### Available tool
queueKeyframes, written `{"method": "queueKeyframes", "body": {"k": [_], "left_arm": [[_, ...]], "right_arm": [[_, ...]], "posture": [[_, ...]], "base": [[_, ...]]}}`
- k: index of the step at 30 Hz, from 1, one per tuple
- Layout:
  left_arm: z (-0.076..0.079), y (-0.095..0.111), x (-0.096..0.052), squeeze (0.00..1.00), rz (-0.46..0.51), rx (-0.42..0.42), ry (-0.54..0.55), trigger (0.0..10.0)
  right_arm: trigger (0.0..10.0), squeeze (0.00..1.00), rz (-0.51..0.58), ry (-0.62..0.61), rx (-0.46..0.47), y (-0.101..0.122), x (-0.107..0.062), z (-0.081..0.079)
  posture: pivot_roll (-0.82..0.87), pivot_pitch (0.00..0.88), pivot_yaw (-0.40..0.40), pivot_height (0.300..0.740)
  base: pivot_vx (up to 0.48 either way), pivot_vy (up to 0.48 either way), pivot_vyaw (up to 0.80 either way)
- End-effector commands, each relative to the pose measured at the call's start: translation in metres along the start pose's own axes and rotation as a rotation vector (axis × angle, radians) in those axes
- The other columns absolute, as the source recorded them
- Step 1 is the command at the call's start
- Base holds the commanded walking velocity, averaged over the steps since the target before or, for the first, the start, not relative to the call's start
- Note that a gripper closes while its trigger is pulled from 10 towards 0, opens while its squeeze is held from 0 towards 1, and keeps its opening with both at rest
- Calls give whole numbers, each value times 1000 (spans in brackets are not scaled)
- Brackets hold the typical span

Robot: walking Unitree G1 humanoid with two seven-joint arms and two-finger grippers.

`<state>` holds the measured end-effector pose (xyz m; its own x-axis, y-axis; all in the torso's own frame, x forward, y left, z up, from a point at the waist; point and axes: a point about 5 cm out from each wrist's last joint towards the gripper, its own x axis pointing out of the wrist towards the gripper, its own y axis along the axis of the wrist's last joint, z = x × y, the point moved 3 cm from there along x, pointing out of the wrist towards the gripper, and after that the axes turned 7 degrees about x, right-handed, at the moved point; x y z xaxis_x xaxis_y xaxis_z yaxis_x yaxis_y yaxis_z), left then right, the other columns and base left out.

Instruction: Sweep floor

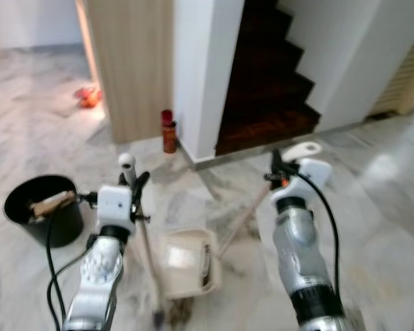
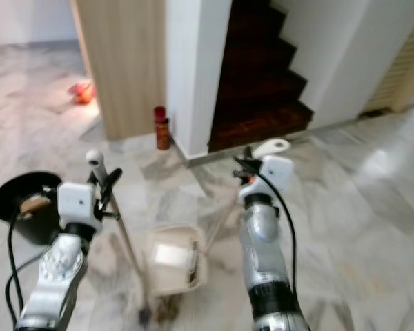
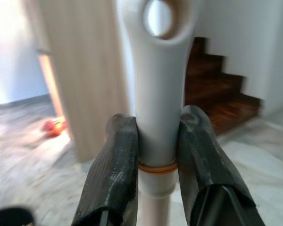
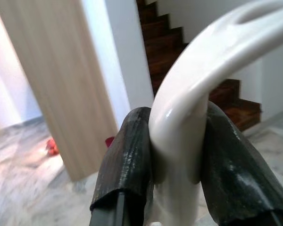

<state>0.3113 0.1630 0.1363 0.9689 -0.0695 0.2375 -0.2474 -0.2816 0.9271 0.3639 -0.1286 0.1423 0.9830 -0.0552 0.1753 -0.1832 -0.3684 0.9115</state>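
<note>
My left gripper is shut on the white top of a broom handle, just below its hanging hole. The broom stick slants down to the floor, where dark brush and dirt lie blurred. My right gripper is shut on the curved white handle of a dustpan. Its thin pole runs down to the cream dustpan tray, which rests on the marble floor between my arms, right beside the broom stick.
A black bucket holding scraps stands at my left. A red bottle sits by the white pillar and wooden panel. Dark stairs rise ahead. A red object lies far left. Open marble floor spreads right.
</note>
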Motion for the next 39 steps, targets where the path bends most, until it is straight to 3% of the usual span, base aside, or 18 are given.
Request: {"method": "queueKeyframes", "body": {"k": [1, 16, 39], "left_arm": [[6, 13, 4, 0, 53, -3, -10, 10000], [9, 15, 4, 0, 52, -11, -13, 10000], [4, 16, 2, 0, 49, -3, -5, 10000]], "right_arm": [[10000, 0, 41, -42, 25, 12, 2, 12], [10000, 0, 19, -38, 12, 8, 0, 12], [10000, 0, 6, 1, 41, 2, -2, -1]], "posture": [[43, 0, -72, 740], [49, 24, -75, 740], [72, 49, -69, 740]], "base": [[0, 480, 0], [0, 480, 0], [0, 480, 0]]}}
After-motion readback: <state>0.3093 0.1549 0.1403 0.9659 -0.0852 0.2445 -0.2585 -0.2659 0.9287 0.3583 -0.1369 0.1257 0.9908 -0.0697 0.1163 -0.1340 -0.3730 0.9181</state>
